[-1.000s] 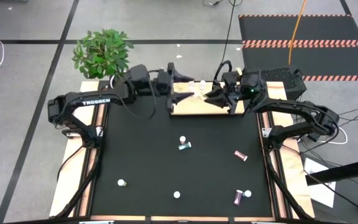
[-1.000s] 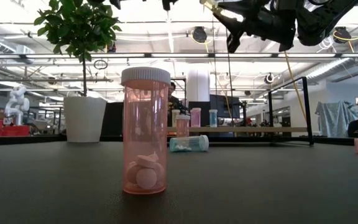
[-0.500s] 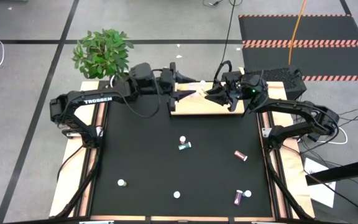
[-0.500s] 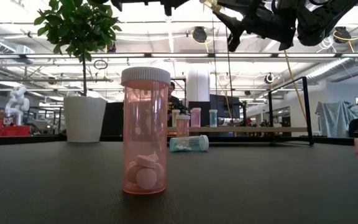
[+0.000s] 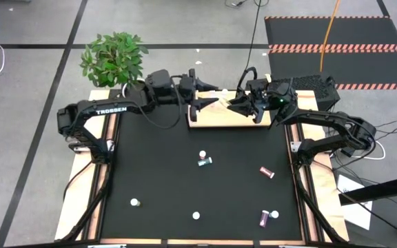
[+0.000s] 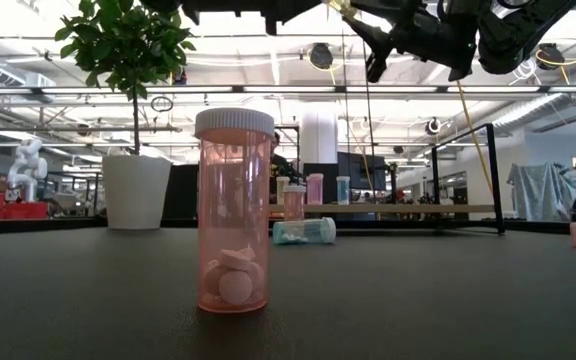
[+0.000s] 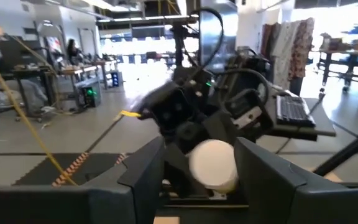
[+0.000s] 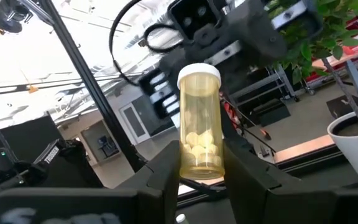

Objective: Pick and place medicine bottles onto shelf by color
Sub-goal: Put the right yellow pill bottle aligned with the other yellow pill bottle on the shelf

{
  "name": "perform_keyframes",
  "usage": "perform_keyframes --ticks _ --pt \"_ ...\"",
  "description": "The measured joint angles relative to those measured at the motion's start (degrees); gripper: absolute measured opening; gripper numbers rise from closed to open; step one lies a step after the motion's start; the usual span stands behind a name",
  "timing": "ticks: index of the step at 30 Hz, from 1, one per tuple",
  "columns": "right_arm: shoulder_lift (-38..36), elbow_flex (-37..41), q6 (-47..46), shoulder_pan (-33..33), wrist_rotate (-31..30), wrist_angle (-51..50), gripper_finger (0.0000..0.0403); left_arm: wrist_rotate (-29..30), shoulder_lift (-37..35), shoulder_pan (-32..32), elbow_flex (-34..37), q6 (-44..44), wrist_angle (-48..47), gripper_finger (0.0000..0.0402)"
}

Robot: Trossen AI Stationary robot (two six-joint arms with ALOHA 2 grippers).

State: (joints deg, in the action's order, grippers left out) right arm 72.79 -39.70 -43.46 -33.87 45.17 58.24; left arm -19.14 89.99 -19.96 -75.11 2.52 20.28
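My right gripper [image 5: 238, 105] is shut on a yellow bottle [image 8: 199, 140] with a white cap, held above the light-wood shelf [image 5: 216, 120] at the table's far edge. My left gripper [image 5: 211, 103] is open and faces it from the left. In the left wrist view the bottle's white cap [image 7: 213, 165] shows between my left gripper's [image 7: 199, 152] spread fingers, and I see no touch. Loose bottles are on the black mat: a teal one [image 5: 204, 162] lying, a magenta one [image 5: 267, 171] lying, a purple one [image 5: 265, 218] lying. A pink bottle [image 6: 233, 210] stands right before the low camera. My right gripper pinches the yellow bottle's lower body [image 8: 199, 167], near its bottom end, between its two fingers [image 8: 166, 163]. The fingers come level from the table's right. The bottle sticks out past the fingertips, its cap [image 8: 199, 72] toward my left gripper, lifted clear above the shelf.
A potted plant [image 5: 114, 58] stands at the far left corner, its white pot [image 6: 135, 190] in the low view. White-capped bottles stand near the front edge [image 5: 135, 202] [image 5: 196, 215]. A pink [image 6: 315, 187] and a teal bottle [image 6: 343, 187] stand on the shelf.
My left gripper has gone toward the table's right, over the shelf, closing on my right gripper and the yellow bottle's cap. My right gripper has kept still with the bottle.
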Motion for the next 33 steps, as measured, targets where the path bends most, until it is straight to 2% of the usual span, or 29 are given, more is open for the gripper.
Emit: perform_keyframes --ticks 6,22,33 --pt "0.00 0.00 0.16 0.20 0.07 0.03 0.0099 -0.26 -0.19 -1.19 0.00 -1.11 0.74 0.0195" --pt "-0.06 0.11 0.69 0.24 -0.13 -1.19 0.0100 -1.22 1.69 0.56 -0.11 1.38 -0.07 0.0195" --pt "0.02 0.20 -0.82 0.20 -1.24 -1.90 0.0100 1.92 2.76 0.87 -0.15 1.32 1.07 0.0195"
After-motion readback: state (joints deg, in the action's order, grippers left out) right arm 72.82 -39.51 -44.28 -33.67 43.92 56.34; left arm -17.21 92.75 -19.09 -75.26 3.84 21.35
